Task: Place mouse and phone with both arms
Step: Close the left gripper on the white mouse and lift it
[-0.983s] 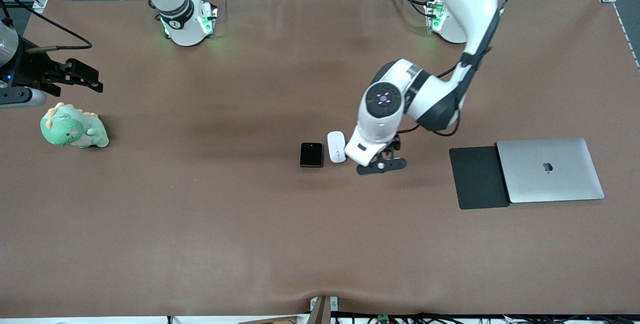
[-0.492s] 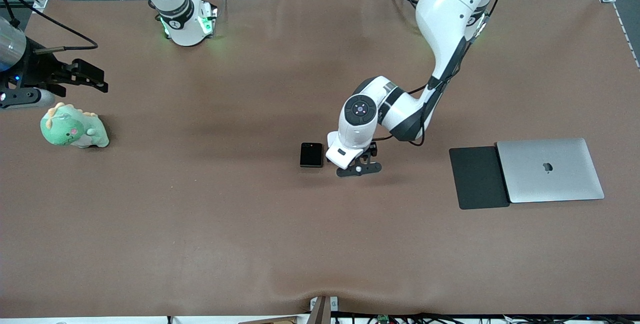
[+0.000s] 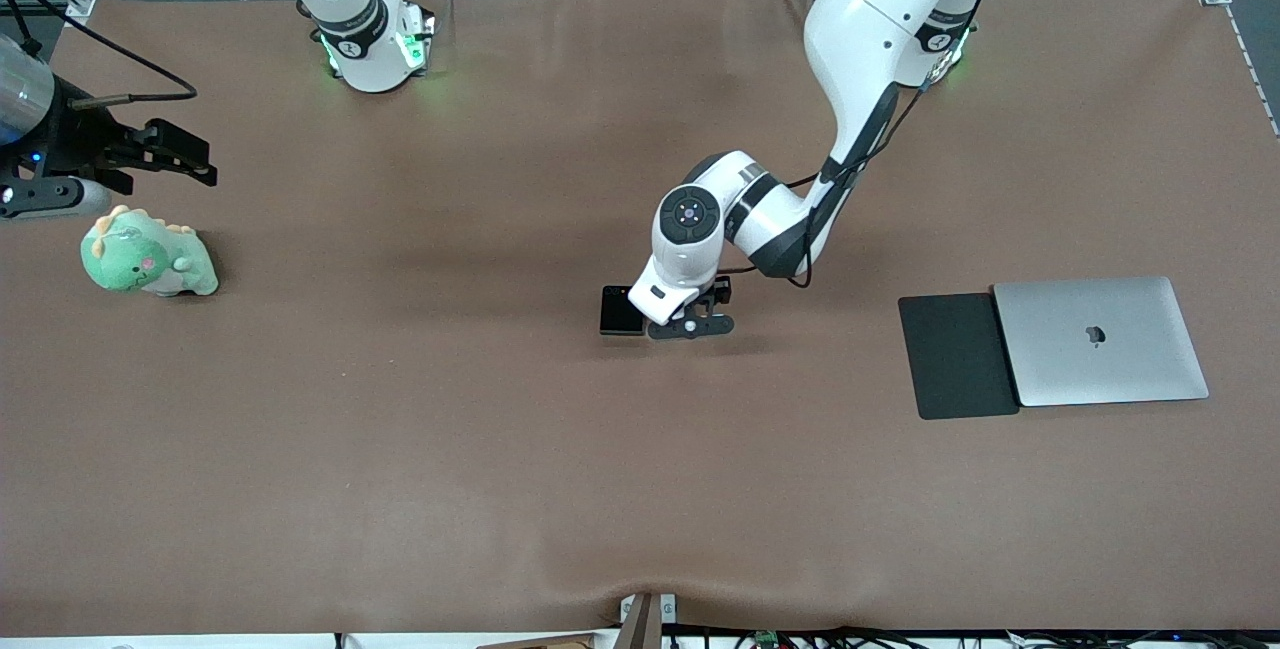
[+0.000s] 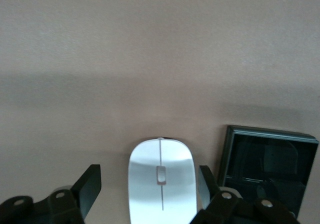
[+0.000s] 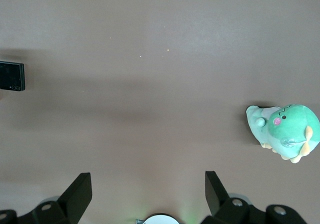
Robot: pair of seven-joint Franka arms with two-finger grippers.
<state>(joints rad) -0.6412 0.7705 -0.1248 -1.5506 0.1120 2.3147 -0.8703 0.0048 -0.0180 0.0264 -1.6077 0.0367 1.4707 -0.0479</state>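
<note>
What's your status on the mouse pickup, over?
Left gripper open, straddling the mouse, not yet closed. Phone right beside it, close to one finger. Right gripper open, waiting near the plush toy.

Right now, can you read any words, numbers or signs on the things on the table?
No words or numbers can be read.
Laptop: an apple logo on its silver lid, no letters.
Right arm's base: a small white mark on its black band, too small to read.
Phone, mouse, black pad, green plush toy: no text shows.
</note>
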